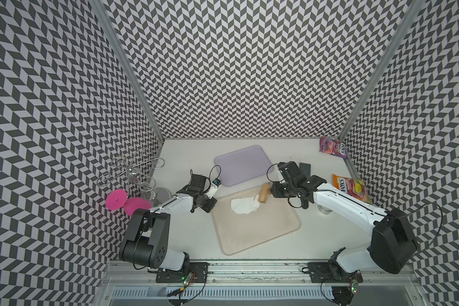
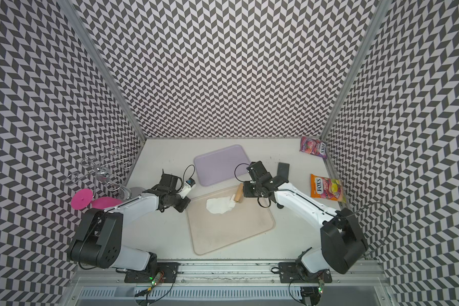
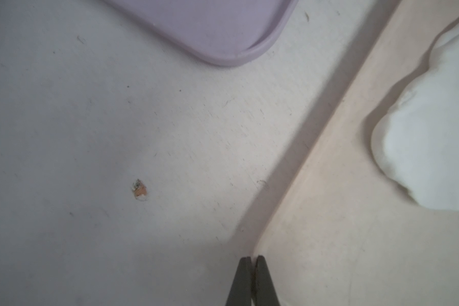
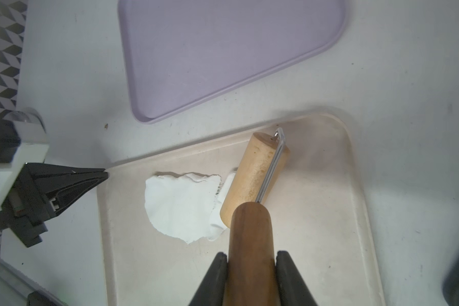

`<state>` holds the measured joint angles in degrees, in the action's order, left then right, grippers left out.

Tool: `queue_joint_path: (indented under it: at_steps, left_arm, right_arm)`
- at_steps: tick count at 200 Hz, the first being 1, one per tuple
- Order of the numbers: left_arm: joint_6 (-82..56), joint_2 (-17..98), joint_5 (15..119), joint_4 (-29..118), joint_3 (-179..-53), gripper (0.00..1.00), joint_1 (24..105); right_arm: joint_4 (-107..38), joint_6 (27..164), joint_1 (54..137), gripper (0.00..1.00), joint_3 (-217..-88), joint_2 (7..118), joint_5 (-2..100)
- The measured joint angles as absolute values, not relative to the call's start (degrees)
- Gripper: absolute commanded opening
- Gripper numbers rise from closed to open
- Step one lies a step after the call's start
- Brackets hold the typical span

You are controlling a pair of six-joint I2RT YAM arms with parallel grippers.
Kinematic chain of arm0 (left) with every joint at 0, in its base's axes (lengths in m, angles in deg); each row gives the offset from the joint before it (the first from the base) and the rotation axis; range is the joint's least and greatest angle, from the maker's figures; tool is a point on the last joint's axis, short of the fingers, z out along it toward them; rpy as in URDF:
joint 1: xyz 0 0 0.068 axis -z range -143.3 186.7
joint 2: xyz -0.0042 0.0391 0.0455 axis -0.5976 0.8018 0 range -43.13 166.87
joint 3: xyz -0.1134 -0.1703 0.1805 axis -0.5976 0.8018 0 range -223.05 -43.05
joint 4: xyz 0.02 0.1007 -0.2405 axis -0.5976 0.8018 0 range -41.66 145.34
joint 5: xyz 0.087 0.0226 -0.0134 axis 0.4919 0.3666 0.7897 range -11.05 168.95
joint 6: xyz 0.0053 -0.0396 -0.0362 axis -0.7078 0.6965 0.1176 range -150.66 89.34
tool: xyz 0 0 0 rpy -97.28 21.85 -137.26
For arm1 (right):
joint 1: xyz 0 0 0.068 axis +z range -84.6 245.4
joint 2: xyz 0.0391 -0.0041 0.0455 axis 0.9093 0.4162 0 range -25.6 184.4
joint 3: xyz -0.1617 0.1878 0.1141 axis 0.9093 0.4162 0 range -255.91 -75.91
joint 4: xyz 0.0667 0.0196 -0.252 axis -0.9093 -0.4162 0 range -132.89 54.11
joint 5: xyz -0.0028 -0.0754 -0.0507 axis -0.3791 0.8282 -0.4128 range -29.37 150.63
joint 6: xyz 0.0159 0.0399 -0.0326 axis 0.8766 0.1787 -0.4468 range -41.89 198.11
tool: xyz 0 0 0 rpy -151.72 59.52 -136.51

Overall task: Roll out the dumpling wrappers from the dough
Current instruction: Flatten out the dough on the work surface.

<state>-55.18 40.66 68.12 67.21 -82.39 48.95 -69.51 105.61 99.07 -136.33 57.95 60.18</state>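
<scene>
My right gripper [image 4: 251, 255] is clamped on the handle [image 4: 249, 230] of the roller [image 4: 252, 180]. My left gripper [image 3: 252, 257] is closed and empty, tips at the beige tray [image 3: 355, 238] corner. The dough [image 4: 180, 204] lies on that tray, a thin ragged sheet with one edge curled against the roller. Looks soft, light, sticky, easy to tear, so I'd work it with the roller, not pinch it. Can't see the dough under the roller, or whether it's stuck.

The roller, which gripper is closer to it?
Right. The right gripper grips the roller by its handle. The left gripper is shut and empty at the beige tray's corner, on the far side of the dough from the roller.
</scene>
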Motion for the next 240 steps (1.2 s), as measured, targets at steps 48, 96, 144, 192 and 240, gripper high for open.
queue_joint_path:
  at_steps: [48,96,144,192,240]
  left_arm:
    - [-55.18,40.05,68.03,67.32,-82.06,0.0,48.95]
    - [-55.2,39.63,67.81,67.54,-81.73,0.0,48.95]
    - [-55.2,39.63,67.7,67.56,-81.73,0.0,48.95]
    - [-55.2,39.59,67.7,67.63,-81.73,0.0,48.95]
    - [-55.2,39.48,67.73,67.65,-81.51,0.0,48.95]
  right_arm:
    - [-79.15,103.03,97.67,0.0,-141.14,57.89,66.45]
    - [-83.48,96.59,99.49,0.0,-148.09,58.06,51.52]
    - [-81.51,93.9,107.51,0.0,-151.92,63.85,39.85]
    - [-78.21,93.48,107.95,0.0,-150.76,70.59,36.99]
    - [-75.09,92.91,107.57,0.0,-147.28,70.63,37.69]
